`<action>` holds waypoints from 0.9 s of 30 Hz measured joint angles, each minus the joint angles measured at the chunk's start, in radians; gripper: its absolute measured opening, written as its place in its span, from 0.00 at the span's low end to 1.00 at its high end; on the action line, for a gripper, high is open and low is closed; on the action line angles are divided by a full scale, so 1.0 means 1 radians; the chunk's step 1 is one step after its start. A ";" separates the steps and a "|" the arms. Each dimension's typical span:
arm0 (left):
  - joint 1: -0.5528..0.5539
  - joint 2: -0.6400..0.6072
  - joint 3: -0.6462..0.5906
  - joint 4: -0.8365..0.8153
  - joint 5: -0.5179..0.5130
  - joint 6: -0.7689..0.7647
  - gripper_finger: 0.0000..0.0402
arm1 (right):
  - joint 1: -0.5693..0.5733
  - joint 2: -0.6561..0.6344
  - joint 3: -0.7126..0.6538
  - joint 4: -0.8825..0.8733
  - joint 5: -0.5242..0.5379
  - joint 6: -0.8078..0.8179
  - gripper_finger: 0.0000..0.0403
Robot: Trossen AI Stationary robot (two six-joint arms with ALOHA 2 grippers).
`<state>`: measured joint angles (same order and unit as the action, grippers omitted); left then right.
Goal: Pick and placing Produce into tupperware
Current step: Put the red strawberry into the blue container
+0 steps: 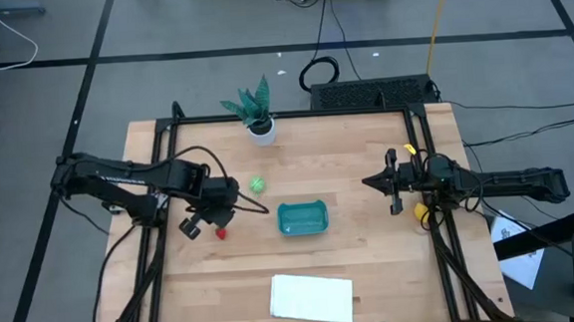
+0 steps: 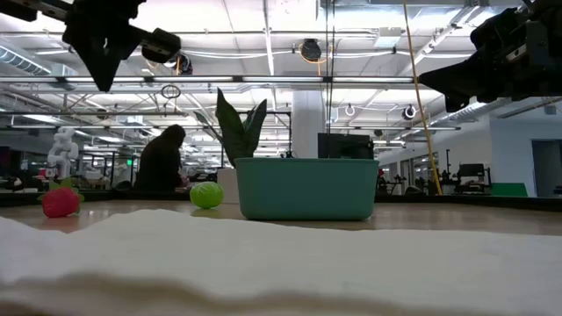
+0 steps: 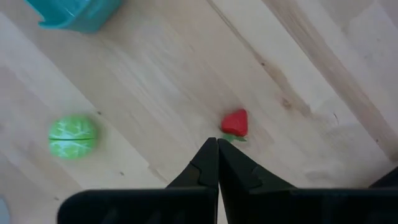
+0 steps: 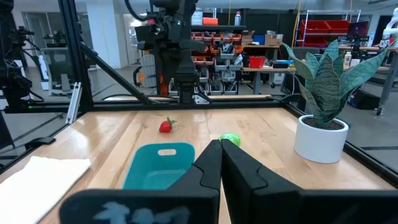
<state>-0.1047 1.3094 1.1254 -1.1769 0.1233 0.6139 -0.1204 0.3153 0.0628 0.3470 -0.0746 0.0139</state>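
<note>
L pincer [image 3: 217, 144] above table [image 1: 373, 266], fingers pressed together, holding nothing; red strawberry [image 3: 235, 122] lies on wood just past the tips, apart from them. In high view same berry a small red spot beside L arm's wrist, w/ pincer fingers visible below the wrist. Green round piece [image 1: 258, 185] on table btwn plant [image 1: 255, 108] and teal tupperware [image 1: 302, 218], near the container but apart. Tupperware mid-table, nothing seen inside from above or from R wrist view. R pincer [image 4: 220, 148] fingers also closed, nothing gripped, held at table's R side, pointing toward tupperware. Yellow lemon piece [image 1: 421, 214] seen only from above, at R edge under R arm; low and wrist views miss it. White sheet [image 1: 311, 296] at near edge, fills low view's foreground. Low view alone shows a person seated in room behind.
</note>
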 joint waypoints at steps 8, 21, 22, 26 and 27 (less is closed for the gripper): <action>-0.004 0.000 -0.036 0.001 -0.027 0.002 0.00 | 0.000 0.000 0.000 0.000 0.000 0.000 0.00; -0.003 0.000 -0.104 0.081 -0.100 0.126 0.00 | 0.000 0.000 0.000 0.000 0.000 0.000 0.00; -0.003 0.000 -0.104 0.093 -0.100 0.113 0.00 | 0.000 0.000 0.000 0.000 0.000 0.000 0.00; -0.003 0.000 -0.104 0.113 -0.098 0.090 0.03 | 0.000 0.000 0.000 0.000 0.000 0.000 0.00; -0.003 0.000 -0.104 0.112 -0.090 0.090 0.04 | 0.000 0.000 0.000 0.000 0.000 0.000 0.00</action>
<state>-0.1081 1.3094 1.0214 -1.0645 0.0331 0.7037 -0.1204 0.3153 0.0631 0.3470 -0.0746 0.0139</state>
